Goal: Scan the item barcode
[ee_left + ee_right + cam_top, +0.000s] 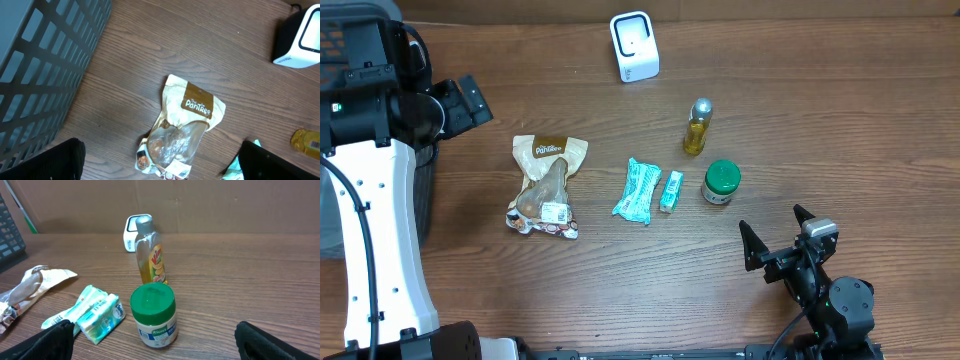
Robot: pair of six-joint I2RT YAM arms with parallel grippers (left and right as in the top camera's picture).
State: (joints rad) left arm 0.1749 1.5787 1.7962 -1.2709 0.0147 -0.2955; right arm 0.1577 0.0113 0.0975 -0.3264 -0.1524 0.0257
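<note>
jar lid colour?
Green. The lid tops a white jar with a blue-printed label; clearest in the right wrist view.

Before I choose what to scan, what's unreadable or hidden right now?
- Snack pouch: overhead, sticker print too small to read.
- Green-lidded jar: right wrist, no barcode on facing side.
- Yellow bottle: left wrist, cut off by right edge.
- Scanner: right wrist, partly behind the bottle.

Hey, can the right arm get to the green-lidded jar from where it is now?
Probably yes. The right hand is open and faces the jar with nothing lying between them; the yellow bottle stands behind the jar, out of the way.
</note>
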